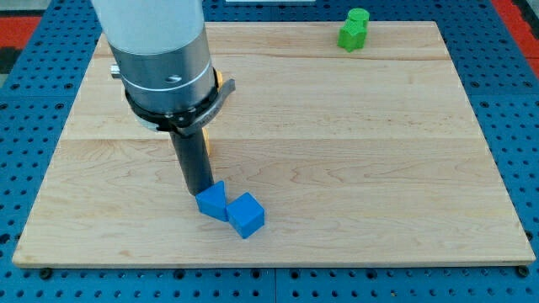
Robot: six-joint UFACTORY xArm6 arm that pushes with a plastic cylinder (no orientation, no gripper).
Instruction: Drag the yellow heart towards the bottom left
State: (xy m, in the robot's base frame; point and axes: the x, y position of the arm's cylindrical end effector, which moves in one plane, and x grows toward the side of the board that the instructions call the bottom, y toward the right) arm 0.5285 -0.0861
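Observation:
My tip (200, 193) is on the wooden board (354, 151), left of centre, touching or almost touching the upper left of a blue block (213, 200). A second blue cube-like block (247, 215) touches that one on its lower right. Of the yellow heart only a thin yellow sliver (208, 143) shows, at the right edge of the rod, well above the tip. The rest is hidden behind the rod and the arm's body, so its shape cannot be made out.
A green block (354, 29) stands near the board's top edge, toward the view's right. The arm's large grey body (164, 71) covers the board's upper left. A blue perforated surface surrounds the board.

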